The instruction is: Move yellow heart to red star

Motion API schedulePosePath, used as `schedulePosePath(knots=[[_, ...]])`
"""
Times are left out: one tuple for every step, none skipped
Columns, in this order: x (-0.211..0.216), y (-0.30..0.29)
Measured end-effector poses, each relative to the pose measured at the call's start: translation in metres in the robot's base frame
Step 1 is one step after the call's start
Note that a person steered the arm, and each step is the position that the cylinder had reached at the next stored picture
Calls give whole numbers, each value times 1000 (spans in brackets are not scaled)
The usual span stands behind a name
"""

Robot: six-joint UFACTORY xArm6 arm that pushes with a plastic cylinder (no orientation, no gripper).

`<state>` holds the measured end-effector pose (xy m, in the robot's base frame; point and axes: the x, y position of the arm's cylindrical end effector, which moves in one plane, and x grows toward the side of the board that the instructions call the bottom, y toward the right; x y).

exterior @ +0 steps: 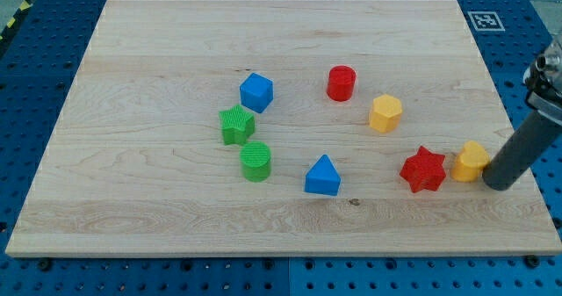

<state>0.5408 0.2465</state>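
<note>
Your arm carries no pincer, so there are no jaws to be apart or together: it ends in a dark rod, and my tip [499, 184] sits at the view's right edge of the wooden board [158, 208], touching or just beside the right side of the yellow heart [471, 161]. You will find that heart just right of the red star [423, 169], the two nearly touching, though you cannot tell whether a sliver of board shows between them. Up and to the left of the star stands the yellow hexagon [385, 112], and farther up-left the red cylinder [341, 83]. Lower down, near the board's middle, you see the blue triangle [322, 176]. Well apart on the view's left are the blue cube [256, 91], the green star [236, 125] just below it, and the green cylinder [255, 162] beneath that.
</note>
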Motion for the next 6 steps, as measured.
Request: schedulePosePath(knots=[[-1, 0], [-1, -4], [-1, -19], [-1, -19], [-1, -24], [-1, -24]])
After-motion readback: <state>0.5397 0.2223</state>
